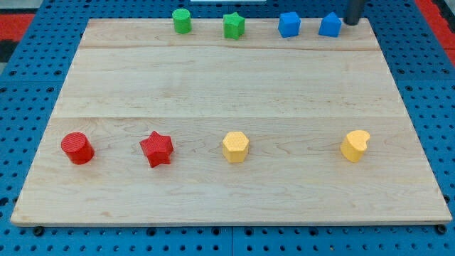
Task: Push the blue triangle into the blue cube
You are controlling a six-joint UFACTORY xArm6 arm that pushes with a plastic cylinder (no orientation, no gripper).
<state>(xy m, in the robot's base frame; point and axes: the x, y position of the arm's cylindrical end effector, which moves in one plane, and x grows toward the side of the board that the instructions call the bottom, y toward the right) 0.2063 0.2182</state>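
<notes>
Already my tip [351,22], a bare rod tool with nothing to open or close, stands just beside the blue plastic triangle [329,25] near the wooden worktop's [227,92] top-right corner. A gap separates it from the blue plastic cube [288,24], so the push seems barely begun.

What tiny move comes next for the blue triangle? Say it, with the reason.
Probably slide my tip toward the view's left. It sits just right of the blue triangle, and the blue cube lies left of that with a gap between them, so a leftward push should close it.
</notes>
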